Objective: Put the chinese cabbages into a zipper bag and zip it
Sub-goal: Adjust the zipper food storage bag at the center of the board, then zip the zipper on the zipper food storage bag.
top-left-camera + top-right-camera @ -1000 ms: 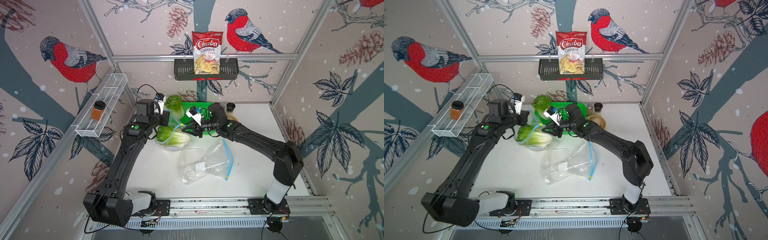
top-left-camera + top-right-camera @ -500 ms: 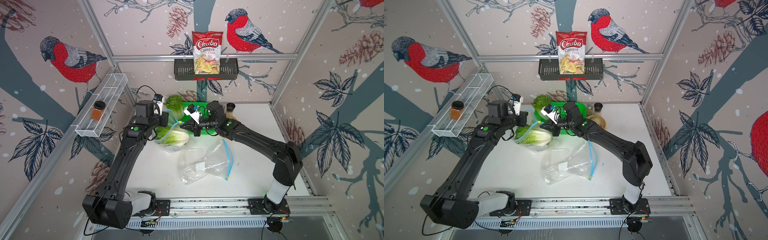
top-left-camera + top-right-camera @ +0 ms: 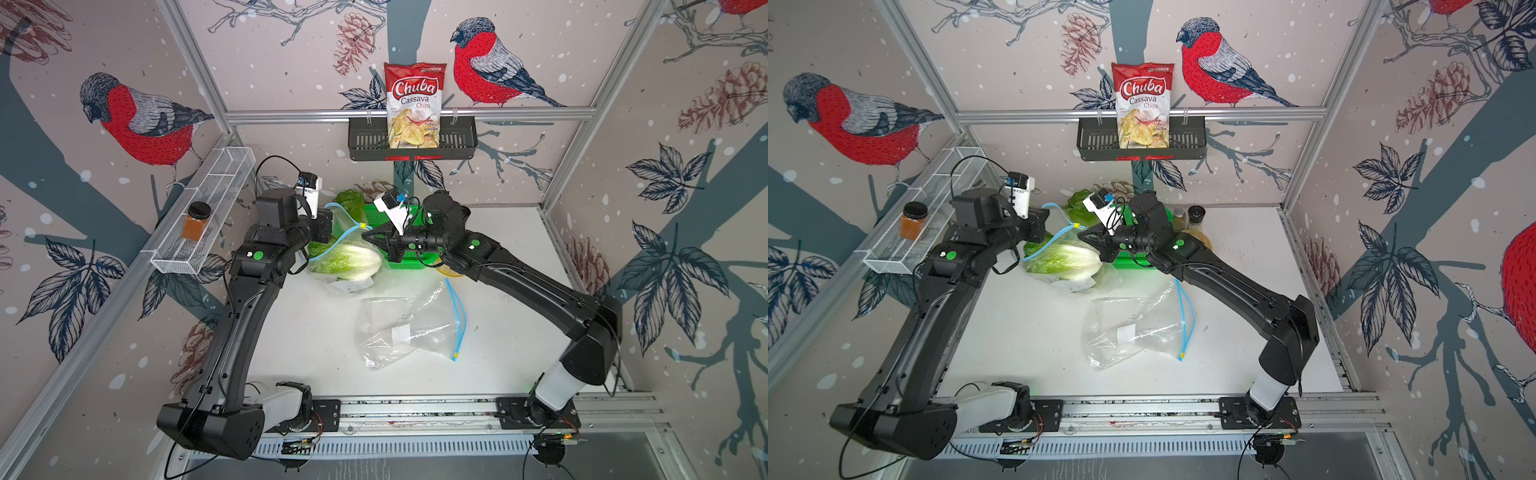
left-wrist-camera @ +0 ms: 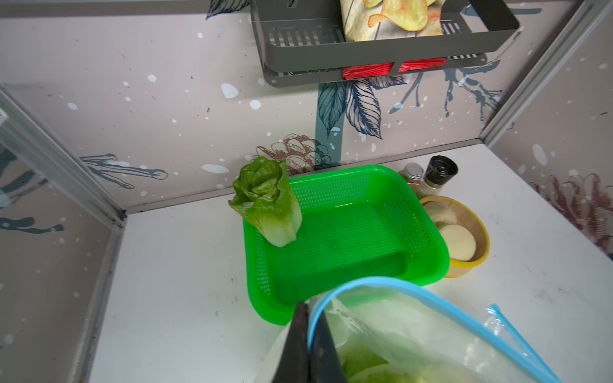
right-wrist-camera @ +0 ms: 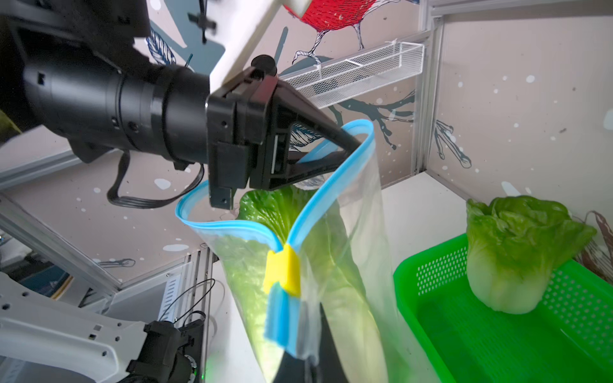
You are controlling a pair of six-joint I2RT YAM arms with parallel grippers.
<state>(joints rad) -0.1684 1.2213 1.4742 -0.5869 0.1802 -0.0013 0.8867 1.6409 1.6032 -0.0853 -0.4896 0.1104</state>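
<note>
1. Far left, a wire shelf [image 3: 208, 210] on the wall carries a jar [image 3: 196, 221] of orange-brown stuff.
2. The left gripper [image 5: 348, 149] is raised over the back left of the tabletop [image 3: 316, 332]. Its jaws are clamped tight on the blue rim of the zipper bag [image 5: 363, 212], holding that side of the mouth up.
3. The bag hangs between the two arms with its mouth gaping and its bottom lifted off the tabletop. The bagged cabbage [image 3: 347, 259] fills the lower part, green leaves toward the left arm and pale base toward the right. I cannot tell whether that is one head or two.
4. A yellow slider [image 5: 283, 272] sits at the end of the zip. Just below it, the right gripper [image 3: 368, 237] is pinched closed on the bag's edge.
5. A loose cabbage [image 4: 268, 205] stands upright on its pale base in the back left corner of the green basket [image 4: 348, 238], outside the bag.
6. Nearer the arm bases, a spare bag [image 3: 411, 332] lies flat on the tabletop, well apart from both grippers.
7. A yellow bowl [image 4: 479, 232] sits just beside the basket's right wall.
</note>
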